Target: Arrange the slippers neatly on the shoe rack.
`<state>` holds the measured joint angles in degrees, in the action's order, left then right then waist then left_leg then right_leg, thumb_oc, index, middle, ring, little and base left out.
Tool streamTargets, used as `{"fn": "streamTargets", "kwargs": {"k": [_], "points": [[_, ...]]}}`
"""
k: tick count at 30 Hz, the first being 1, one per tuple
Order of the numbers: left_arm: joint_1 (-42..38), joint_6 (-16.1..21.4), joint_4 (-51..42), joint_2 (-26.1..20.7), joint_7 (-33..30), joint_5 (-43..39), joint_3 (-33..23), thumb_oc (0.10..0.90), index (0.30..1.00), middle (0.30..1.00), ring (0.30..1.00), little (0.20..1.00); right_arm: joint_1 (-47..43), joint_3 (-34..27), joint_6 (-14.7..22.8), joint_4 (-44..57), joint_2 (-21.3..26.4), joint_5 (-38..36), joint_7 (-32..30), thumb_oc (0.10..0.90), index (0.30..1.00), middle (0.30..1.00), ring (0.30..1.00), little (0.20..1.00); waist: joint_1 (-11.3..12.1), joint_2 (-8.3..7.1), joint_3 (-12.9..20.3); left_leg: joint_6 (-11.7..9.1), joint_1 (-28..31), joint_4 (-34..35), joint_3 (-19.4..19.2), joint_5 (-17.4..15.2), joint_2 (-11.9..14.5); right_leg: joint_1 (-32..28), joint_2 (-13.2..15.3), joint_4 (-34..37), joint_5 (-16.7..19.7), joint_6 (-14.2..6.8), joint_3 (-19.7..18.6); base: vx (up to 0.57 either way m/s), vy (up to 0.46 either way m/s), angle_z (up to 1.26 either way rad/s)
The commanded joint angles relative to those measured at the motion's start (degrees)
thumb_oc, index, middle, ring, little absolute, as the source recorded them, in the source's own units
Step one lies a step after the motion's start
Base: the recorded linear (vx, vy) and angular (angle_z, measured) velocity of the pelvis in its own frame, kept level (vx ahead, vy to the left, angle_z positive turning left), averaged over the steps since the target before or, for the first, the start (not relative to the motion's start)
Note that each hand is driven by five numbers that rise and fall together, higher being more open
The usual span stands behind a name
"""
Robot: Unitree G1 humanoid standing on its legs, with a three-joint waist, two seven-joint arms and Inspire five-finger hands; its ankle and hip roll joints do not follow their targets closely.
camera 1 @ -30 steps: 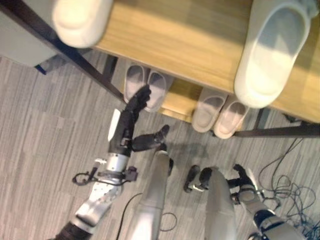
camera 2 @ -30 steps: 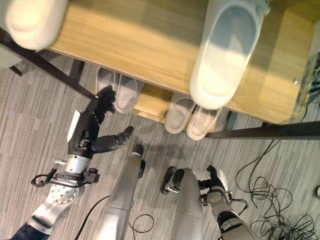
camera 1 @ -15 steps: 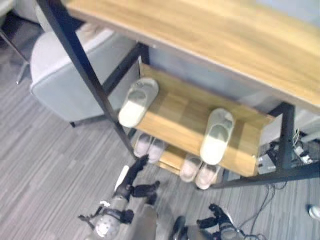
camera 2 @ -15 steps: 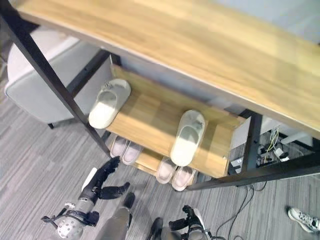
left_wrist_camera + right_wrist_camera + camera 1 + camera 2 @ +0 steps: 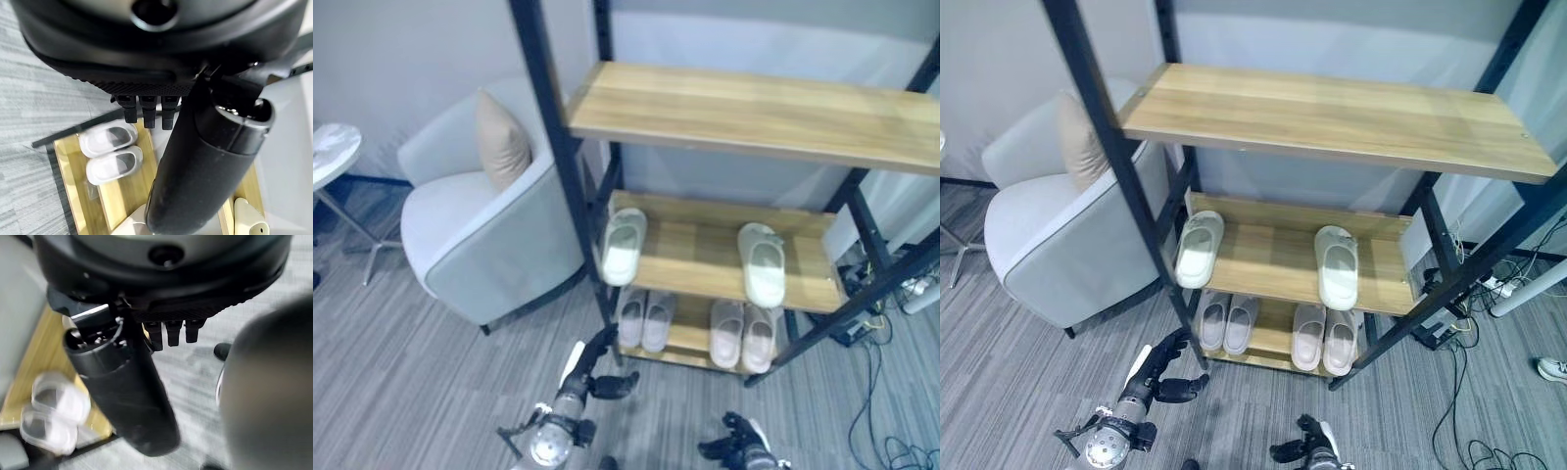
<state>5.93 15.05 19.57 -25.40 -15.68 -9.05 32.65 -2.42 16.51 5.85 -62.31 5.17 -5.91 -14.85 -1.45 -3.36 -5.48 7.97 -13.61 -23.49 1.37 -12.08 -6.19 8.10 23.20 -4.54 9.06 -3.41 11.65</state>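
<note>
The shoe rack [image 5: 1332,113] has three wooden shelves in a black frame. On the middle shelf lie two cream slippers far apart, one at the left end [image 5: 1198,248] and one towards the right [image 5: 1336,265]. The bottom shelf holds a grey pair at the left [image 5: 1224,321] and another at the right [image 5: 1324,338]. My left hand [image 5: 1160,375] hangs low in front of the rack's left post, open and holding nothing, a little short of the left pair [image 5: 110,152]. My right hand [image 5: 1309,453] is low by the floor, open and apart from the rack.
A grey armchair [image 5: 1048,250] with a beige cushion [image 5: 1077,142] stands close to the rack's left side. A small round table [image 5: 328,152] is at the far left. Cables [image 5: 1489,411], a white pole [image 5: 1528,289] and a shoe [image 5: 1552,369] lie right of the rack.
The camera has pulled back and up, so the whole rack now shows. The slippers lie where they were. My left hand stays stretched towards the bottom shelf's left end.
</note>
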Motion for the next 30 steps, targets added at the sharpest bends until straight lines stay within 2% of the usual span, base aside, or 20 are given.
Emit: {"fn": "streamTargets", "kwargs": {"k": [1,3,4,5,7,9,13,17,18,20,24,25,27,28,29,30], "points": [[-0.5,2.3,-6.9,-0.1,2.1,1.2,-3.7,0.8,0.9,0.9,0.9,0.9,-9.3,-3.0,-2.3,5.1,9.6,-9.0,-1.7,0.8,0.9,0.9,0.9,0.9,1.2,2.71,-1.5,-8.9,11.0,17.4,2.2,5.1,7.3,-1.5,-5.7,-5.0,-5.9,-5.3,-1.4,-0.06,0.271,-0.51],[-0.7,2.2,-8.2,-2.4,2.3,3.6,-7.1,0.8,0.9,0.9,0.9,0.9,0.3,-4.0,-0.3,13.9,13.1,-7.1,2.9,0.8,0.9,0.9,0.9,0.9,0.0,2.81,-1.4,-7.9,10.8,17.8,1.7,6.0,6.5,-1.3,-8.4,-9.0,-8.1,-4.3,-2.1,-0.03,0.132,-0.5],[1.2,2.2,-9.0,-2.9,2.3,4.5,-8.5,0.8,0.9,0.9,0.9,0.9,6.5,-4.0,0.6,25.0,16.4,-5.1,4.1,0.8,0.9,0.9,0.9,0.9,-0.8,2.71,-1.3,-7.4,11.0,18.3,1.1,6.5,6.2,0.0,-10.7,-11.7,-9.5,-3.8,-3.8,-0.06,0.113,-0.12],[2.6,2.0,-9.1,-3.6,2.6,4.9,-10.4,0.8,0.9,0.9,0.9,0.9,12.3,-5.2,1.5,35.2,19.6,-2.8,5.0,0.8,0.9,0.9,0.9,0.9,-1.2,2.34,-1.7,-7.1,11.4,18.7,0.6,6.3,5.8,-1.0,-12.3,-11.6,-11.5,-3.3,-4.1,-0.05,0.088,-0.01],[3.9,0.8,-8.6,-3.8,2.7,6.8,-12.5,0.8,0.9,0.9,0.9,0.9,20.3,-9.4,0.7,48.1,23.3,2.2,5.3,0.8,0.9,0.9,0.9,0.9,-2.0,1.64,-1.8,-6.9,12.0,19.7,-0.5,6.5,5.4,-0.3,-12.7,-11.8,-11.2,-3.2,-3.2,-0.02,0.04,-0.3],[4.2,0.4,-7.7,-2.6,2.9,7.6,-13.6,0.8,0.9,0.9,0.9,0.9,25.8,-13.7,-1.8,57.9,23.7,9.5,4.8,0.8,0.9,0.9,0.9,0.9,-2.3,1.37,-1.5,-6.8,12.5,20.1,-1.3,6.4,5.2,-1.0,-12.7,-9.7,-11.0,-3.7,-2.8,0.02,-0.024,-0.78],[5.5,-0.4,-7.6,-1.2,3.5,7.7,-15.8,0.8,0.9,0.9,0.9,0.9,28.6,-19.2,-3.8,67.1,23.1,18.8,4.6,0.8,0.9,0.9,0.9,0.9,-3.0,1.62,-1.1,-6.2,13.2,20.9,-3.3,6.0,5.4,-1.0,-12.9,-7.6,-9.3,-5.0,-4.9,0.02,-0.04,-0.23],[5.4,0.0,-6.7,-0.2,3.4,8.5,-15.6,0.8,0.9,0.9,0.9,0.9,27.0,-20.7,-3.8,69.5,22.9,22.2,2.9,0.8,0.9,0.9,0.9,0.9,-3.1,2.22,-1.6,-5.9,13.6,21.6,-4.8,6.1,6.4,1.8,-13.4,-11.3,-8.7,-5.7,-5.8,0.0,-0.102,-0.79],[5.0,-0.1,-6.3,0.0,3.5,9.1,-15.3,0.8,0.9,0.9,0.9,0.9,26.4,-21.0,-3.8,69.5,22.6,23.3,2.0,0.8,0.9,0.9,0.9,0.9,-3.5,2.42,-1.8,-6.1,13.8,22.1,-5.0,6.2,6.6,2.7,-13.7,-10.8,-9.1,-5.7,-6.3,0.04,-0.16,-0.19],[4.5,0.3,-6.7,-0.2,3.2,7.8,-15.5,0.8,0.9,0.9,0.9,0.9,23.3,-21.2,-3.8,67.1,21.8,23.2,-0.9,0.8,0.9,0.9,0.9,0.9,-3.6,2.56,-2.1,-6.7,14.3,22.2,-5.2,6.2,7.2,3.1,-13.6,-5.4,-8.5,-5.8,-5.7,0.06,-0.301,0.03],[4.4,0.8,-5.2,0.7,3.8,8.3,-15.7,0.8,0.9,0.9,0.9,0.9,22.2,-21.8,-2.6,66.4,22.0,23.8,-1.8,0.8,0.9,0.9,0.9,0.9,-3.4,2.06,-1.0,-7.5,15.3,22.5,-4.6,6.2,7.8,1.2,-14.8,-3.9,-9.5,-5.2,-7.1,0.11,-0.268,0.19],[4.7,0.8,-5.9,0.5,4.3,8.2,-15.9,0.8,0.9,0.9,0.9,0.9,20.3,-22.0,-1.9,65.5,22.4,21.9,-2.1,0.8,0.9,0.9,0.9,0.9,-3.1,1.96,-0.2,-8.7,15.7,21.4,-4.1,5.9,8.9,-0.4,-15.9,-3.3,-10.6,-4.3,-7.5,0.13,-0.328,0.51],[4.5,0.6,-5.8,0.5,4.7,8.4,-15.7,0.8,0.9,0.9,0.9,0.9,19.4,-21.9,-1.9,65.3,22.5,21.2,-2.4,0.8,0.9,0.9,0.9,0.9,-2.8,1.73,-0.1,-9.3,15.3,20.0,-3.7,5.8,9.3,-1.1,-16.3,-3.0,-11.3,-3.8,-7.5,0.1,-0.315,0.31],[4.1,0.2,-5.5,0.7,5.4,8.4,-15.4,0.8,0.9,0.9,0.9,0.9,17.8,-22.1,-1.5,65.5,23.5,20.3,-3.0,0.8,0.9,0.9,0.9,0.9,-2.4,1.14,-0.2,-10.7,13.4,13.9,-3.3,6.6,10.5,-3.4,-17.2,-2.1,-13.0,-2.2,-7.0,0.07,-0.291,0.09],[3.8,0.1,-5.5,1.0,5.9,7.9,-15.3,0.8,0.9,0.9,0.9,0.9,17.4,-22.5,-1.1,65.9,23.8,19.6,-3.2,0.8,0.9,0.9,0.9,0.9,-2.3,0.81,-0.7,-11.6,11.4,9.2,-3.5,8.3,11.5,-4.7,-17.4,-1.8,-13.8,-1.4,-6.3,0.06,-0.361,0.14],[3.3,-0.4,-5.5,1.2,6.7,6.8,-15.1,0.8,0.9,0.9,0.9,0.9,17.1,-22.6,-1.2,66.0,24.2,18.7,-3.4,0.8,0.9,0.9,0.9,0.9,-2.2,0.34,-1.5,-12.3,8.4,3.5,-4.2,11.5,13.0,-5.7,-17.2,-1.8,-14.3,-0.4,-5.3,-0.01,-0.254,0.53]]}}
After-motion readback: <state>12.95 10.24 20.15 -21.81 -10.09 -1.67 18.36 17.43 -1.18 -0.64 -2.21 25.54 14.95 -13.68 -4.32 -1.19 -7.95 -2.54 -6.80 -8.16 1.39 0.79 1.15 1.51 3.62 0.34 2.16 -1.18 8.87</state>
